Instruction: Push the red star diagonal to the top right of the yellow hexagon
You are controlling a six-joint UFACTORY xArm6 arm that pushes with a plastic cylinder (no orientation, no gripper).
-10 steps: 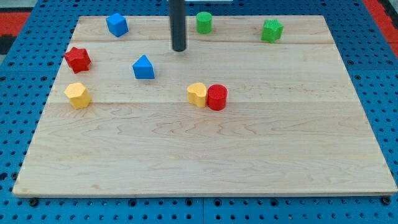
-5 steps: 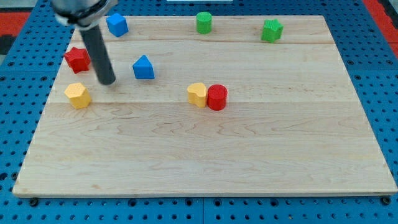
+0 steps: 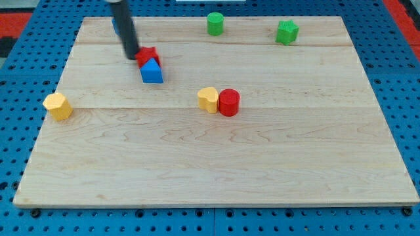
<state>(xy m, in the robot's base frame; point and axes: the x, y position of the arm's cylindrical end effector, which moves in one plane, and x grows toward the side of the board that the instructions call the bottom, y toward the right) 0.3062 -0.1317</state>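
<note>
Presently my tip (image 3: 133, 56) stood against the view's left side of the red star (image 3: 148, 56), near the board's top-left corner; being a bare rod, it held nothing. The red star touched the blue triangular block (image 3: 151, 71) just below it. The yellow hexagon (image 3: 58, 106) sat at the wooden board's (image 3: 262, 164) left edge, well apart. A yellow heart (image 3: 208, 99) touched a red cylinder (image 3: 229, 103) mid-board. A green cylinder (image 3: 215, 23) and green star (image 3: 287, 31) lay along the top edge. No writing or labels were legible.
</note>
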